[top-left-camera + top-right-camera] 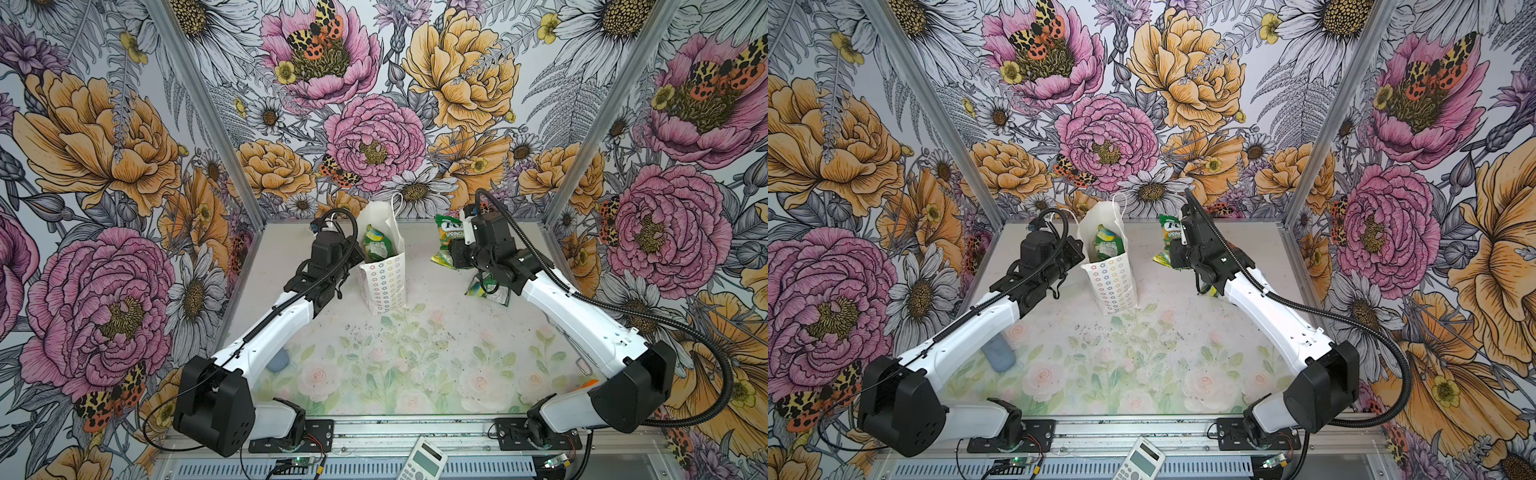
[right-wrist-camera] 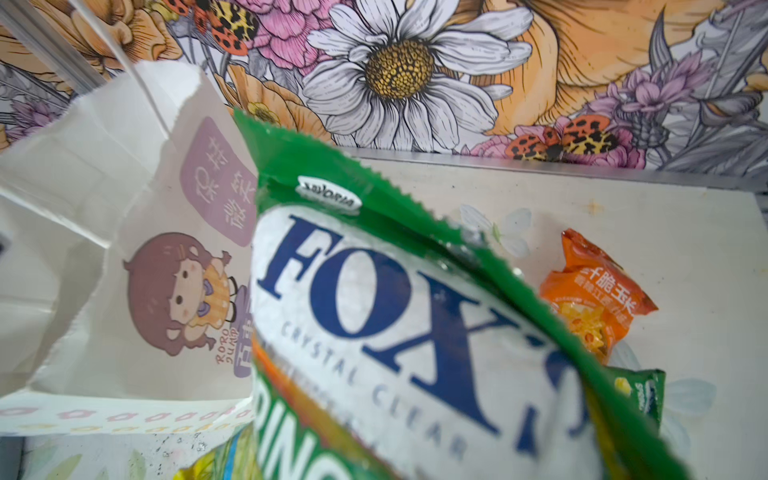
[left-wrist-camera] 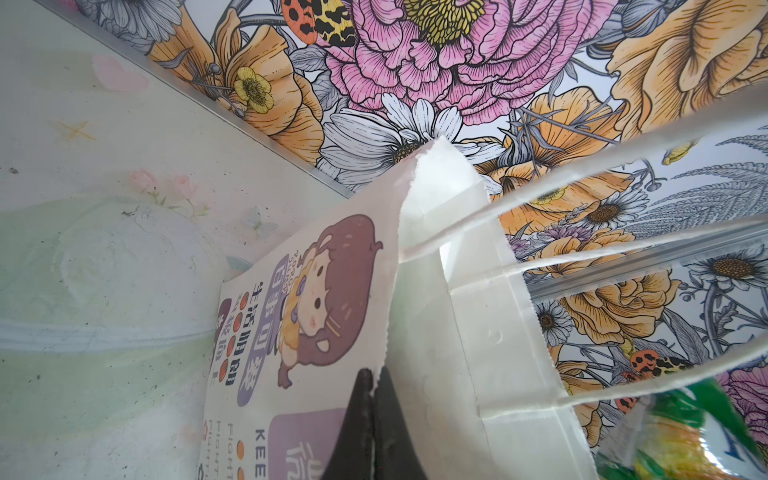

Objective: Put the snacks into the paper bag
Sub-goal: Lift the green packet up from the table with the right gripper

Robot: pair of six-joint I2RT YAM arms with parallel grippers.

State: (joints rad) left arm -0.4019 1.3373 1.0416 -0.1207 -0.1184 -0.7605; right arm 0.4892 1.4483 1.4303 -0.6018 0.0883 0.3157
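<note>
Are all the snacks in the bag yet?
Not yet. One green-yellow packet already sits inside the paper bag, whose rim the left gripper pinches. The right gripper is at the Fox's packet; its grip is hidden. An orange packet and a green packet lie on the table.

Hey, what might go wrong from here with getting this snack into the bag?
The green packet looks wide against the paper bag's narrow mouth, where another packet already sits, so it may snag on the rim. The left gripper pinches only the rim's thin edge; a shove might tear it or tip the bag.
</note>
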